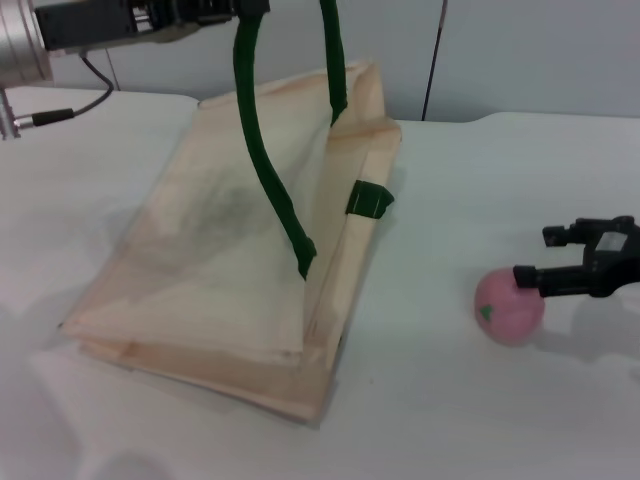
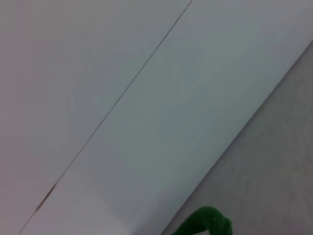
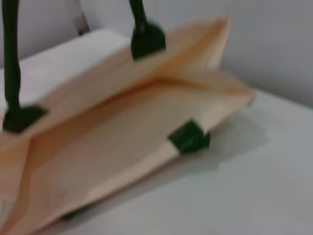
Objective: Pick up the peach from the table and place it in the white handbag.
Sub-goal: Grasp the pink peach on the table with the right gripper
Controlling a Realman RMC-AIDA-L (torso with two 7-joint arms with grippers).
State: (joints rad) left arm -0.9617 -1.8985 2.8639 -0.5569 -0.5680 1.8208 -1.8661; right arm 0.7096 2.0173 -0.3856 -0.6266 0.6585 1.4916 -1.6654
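Observation:
The white handbag (image 1: 230, 240) lies tilted on the table (image 1: 480, 420), its mouth facing right. One dark green handle (image 1: 265, 150) is pulled up taut to my left gripper (image 1: 245, 8) at the top edge of the head view, which is shut on it. A bit of that handle shows in the left wrist view (image 2: 205, 224). The pink peach (image 1: 510, 308) sits on the table to the right of the bag. My right gripper (image 1: 532, 256) is open, its fingers just above and behind the peach, the lower one hovering over its top. The right wrist view shows the bag's open mouth (image 3: 146, 122), not the peach.
A grey wall (image 1: 500, 50) runs behind the table's far edge. A black cable (image 1: 70, 112) lies at the back left near the left arm. White tabletop stretches between the bag and the peach.

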